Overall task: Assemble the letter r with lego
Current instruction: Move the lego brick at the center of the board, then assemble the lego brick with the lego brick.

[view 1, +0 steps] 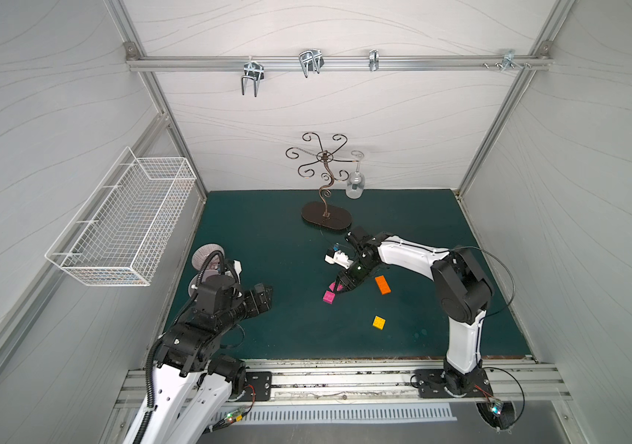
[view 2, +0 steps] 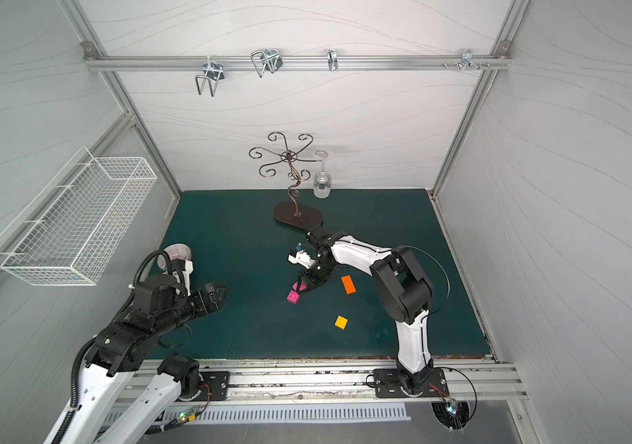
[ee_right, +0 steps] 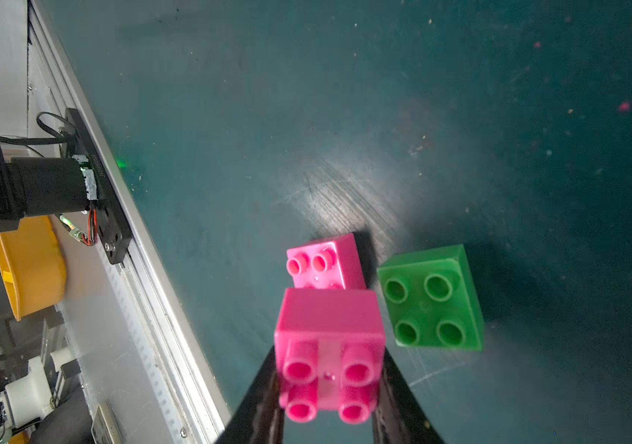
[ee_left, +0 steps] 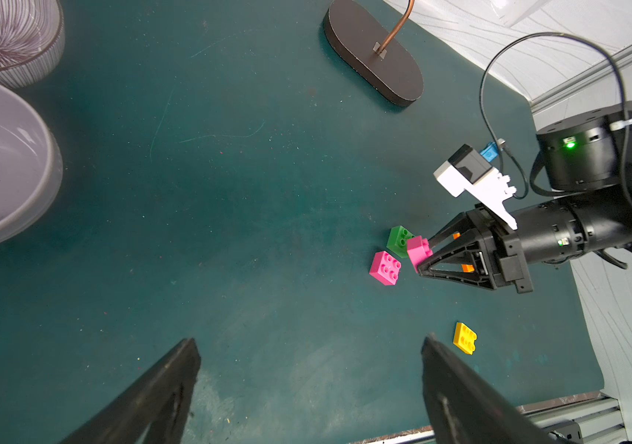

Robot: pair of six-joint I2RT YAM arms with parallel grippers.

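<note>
Right claw (ee_left: pixel 423 256), arm stretched low over the dark teal mat (ee_left: pixel 229 192), clamps a pink square studded plastic brick (ee_right: pixel 329 323) beside a second pink brick (ee_left: pixel 385 268) and a green square brick (ee_left: pixel 399 239). Left claw (ee_left: pixel 308 342) hovers wide open.

Green brick (ee_right: pixel 431 298), yellow brick (ee_left: pixel 465 338), striped bowl (ee_left: pixel 10 38)

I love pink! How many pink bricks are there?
2. One pink brick sits in the right gripper; the loose pink brick lies on the mat by the green brick.
</note>
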